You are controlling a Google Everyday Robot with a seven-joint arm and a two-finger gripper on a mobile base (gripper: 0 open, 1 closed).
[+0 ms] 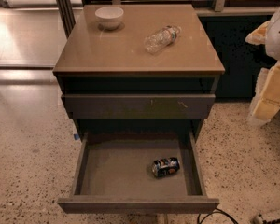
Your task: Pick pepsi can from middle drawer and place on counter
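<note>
The pepsi can is dark blue with orange and white marks. It lies on its side on the grey floor of the middle drawer, right of centre. The drawer is pulled fully open at the bottom of the view. The glossy tan counter tops the dark cabinet above it. My gripper hangs at the right edge with the pale arm, right of the cabinet and above the floor. It is well apart from the can and the drawer and holds nothing I can see.
A white bowl stands at the counter's back left. A clear plastic water bottle lies on its side at the back right. The drawer front with pale scratch marks is closed above the open drawer. Speckled stone floor surrounds the cabinet. A black cable lies near the drawer's front right corner.
</note>
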